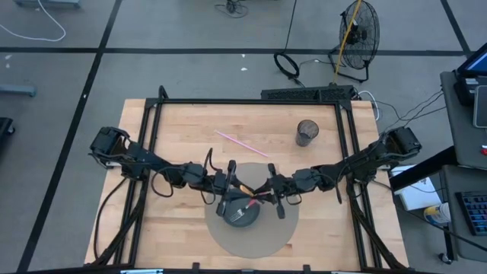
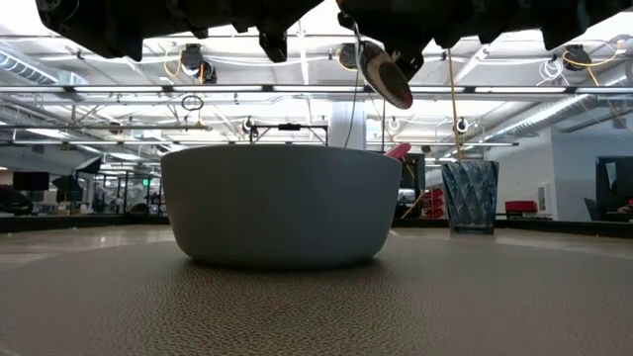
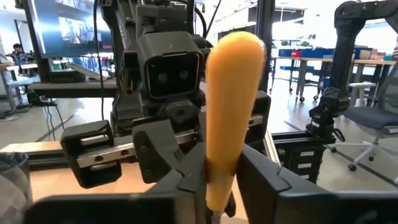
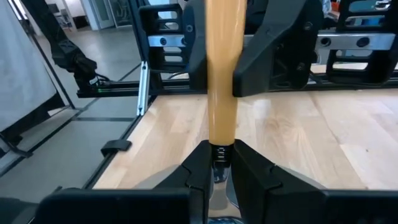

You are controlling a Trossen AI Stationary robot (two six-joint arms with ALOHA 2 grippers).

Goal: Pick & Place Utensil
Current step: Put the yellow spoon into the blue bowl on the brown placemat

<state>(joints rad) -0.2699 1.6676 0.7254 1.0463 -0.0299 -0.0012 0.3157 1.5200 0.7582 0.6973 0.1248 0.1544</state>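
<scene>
Evidently mid-handover: both grippers clamp one utensil with a yellow-orange handle [image 3: 229,112] above the grey round bowl [image 2: 282,203]. Left gripper [image 3: 214,180] pinches the handle; right gripper [image 4: 217,165] pinches the metal neck below it. Pick is done; release by one arm and placement remain. Dark mesh cup [image 1: 307,132] stands well apart.
</scene>
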